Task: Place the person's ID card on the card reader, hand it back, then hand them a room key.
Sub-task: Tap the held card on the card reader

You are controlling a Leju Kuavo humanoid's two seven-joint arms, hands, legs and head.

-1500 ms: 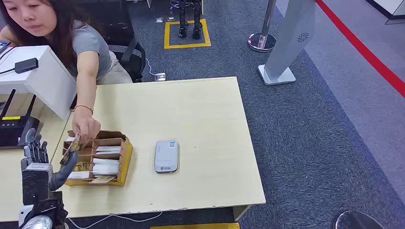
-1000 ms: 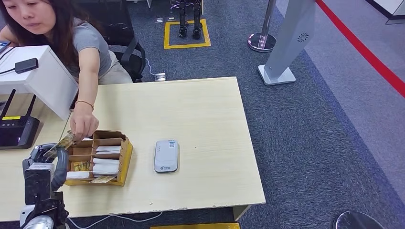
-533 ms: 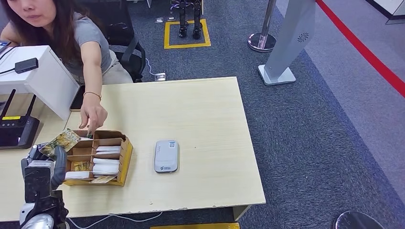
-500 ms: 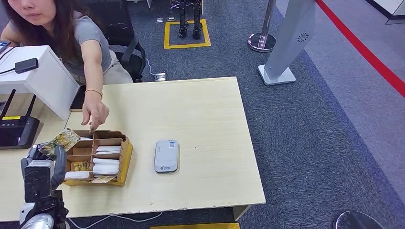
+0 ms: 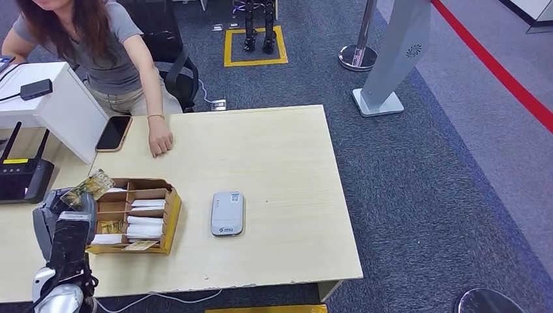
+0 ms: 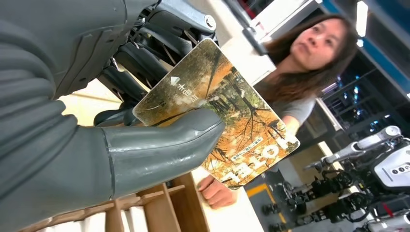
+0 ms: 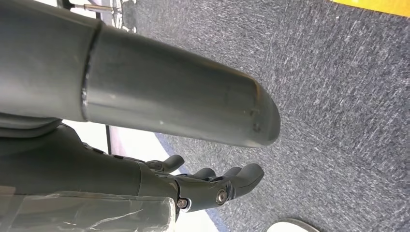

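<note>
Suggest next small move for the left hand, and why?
Probably carry the card rightward to the card reader. The left hand already pinches it between thumb and fingers near the wooden tray, the reader's top is bare, and the person's hand rests clear.

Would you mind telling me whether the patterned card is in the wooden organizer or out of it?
Out: the left hand pinches the card above the wooden organizer.

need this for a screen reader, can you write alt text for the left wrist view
The robot's left hand pinches a card printed with autumn trees between its thick grey thumb and dark fingers. Behind it a person rests a hand on the pale table, beside a wooden divided box.
</note>
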